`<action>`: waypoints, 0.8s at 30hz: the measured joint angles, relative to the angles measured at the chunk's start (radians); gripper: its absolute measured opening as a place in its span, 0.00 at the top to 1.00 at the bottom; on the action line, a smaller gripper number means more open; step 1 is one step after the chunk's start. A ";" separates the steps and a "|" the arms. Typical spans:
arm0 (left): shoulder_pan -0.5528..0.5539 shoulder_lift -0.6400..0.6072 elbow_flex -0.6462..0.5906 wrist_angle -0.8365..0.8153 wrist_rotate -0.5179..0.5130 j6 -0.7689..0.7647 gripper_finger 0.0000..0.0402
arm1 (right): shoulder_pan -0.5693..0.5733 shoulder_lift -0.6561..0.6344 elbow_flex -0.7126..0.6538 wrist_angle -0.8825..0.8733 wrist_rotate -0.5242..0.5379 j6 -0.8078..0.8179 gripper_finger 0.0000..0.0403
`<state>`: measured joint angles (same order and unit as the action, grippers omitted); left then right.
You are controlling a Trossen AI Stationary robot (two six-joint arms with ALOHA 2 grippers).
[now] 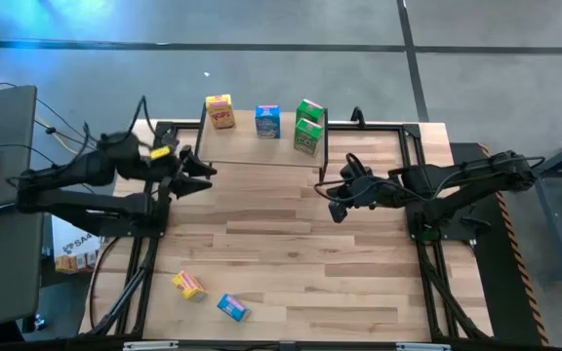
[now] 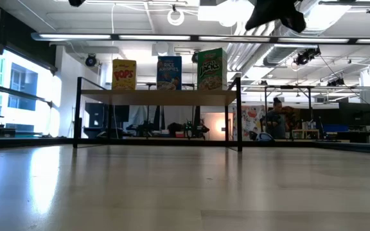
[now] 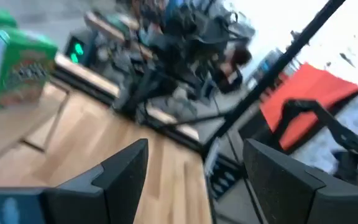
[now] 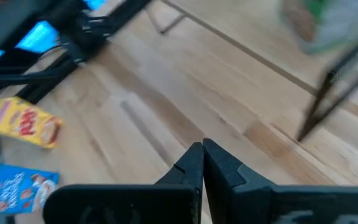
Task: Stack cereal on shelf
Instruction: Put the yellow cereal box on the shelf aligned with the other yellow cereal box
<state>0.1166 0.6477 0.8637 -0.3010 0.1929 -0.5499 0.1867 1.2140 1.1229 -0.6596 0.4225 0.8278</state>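
The shelf (image 1: 261, 151) stands at the table's far side on thin black legs. On its wood top stand a yellow cereal box (image 1: 220, 111), a blue one (image 1: 267, 122) and two green ones (image 1: 309, 109) (image 1: 307, 136), one in front of the other. In the low view the yellow (image 2: 124, 74), blue (image 2: 169, 72) and one green box (image 2: 212, 68) show upright. A second yellow box (image 1: 188, 285) and a second blue box (image 1: 232, 307) lie flat near the table's near edge. My left gripper (image 1: 203, 175) (image 3: 194, 180) hovers open by the shelf's left end. My right gripper (image 1: 330, 195) (image 4: 202, 158) is shut and empty beside the shelf's right end.
Black frame rails run along the table's left and right edges (image 1: 144, 253) (image 1: 427, 263). The shelf's right front leg (image 4: 340, 81) stands close to my right gripper. Bare tabletop (image 1: 291, 244) lies between the shelf and the two lying boxes. People show in the room far behind (image 2: 276, 119).
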 joint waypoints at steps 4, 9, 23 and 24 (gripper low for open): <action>-0.126 0.015 -0.060 0.037 -0.235 0.075 0.37 | -0.001 0.000 0.000 0.139 -0.070 -0.146 1.00; -0.210 0.077 -0.076 0.040 -0.322 0.217 0.37 | -0.002 0.000 0.000 0.304 -0.145 -0.273 1.00; -0.416 0.173 0.038 -0.322 0.054 0.188 0.37 | -0.003 0.002 0.000 0.329 -0.123 -0.195 1.00; -0.463 0.199 0.066 -0.389 0.063 0.213 0.37 | -0.003 0.002 0.000 0.329 -0.108 -0.181 1.00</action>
<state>-0.3462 0.8464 0.9299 -0.6905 0.2562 -0.3370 0.1833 1.2160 1.1229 -0.3306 0.3143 0.6470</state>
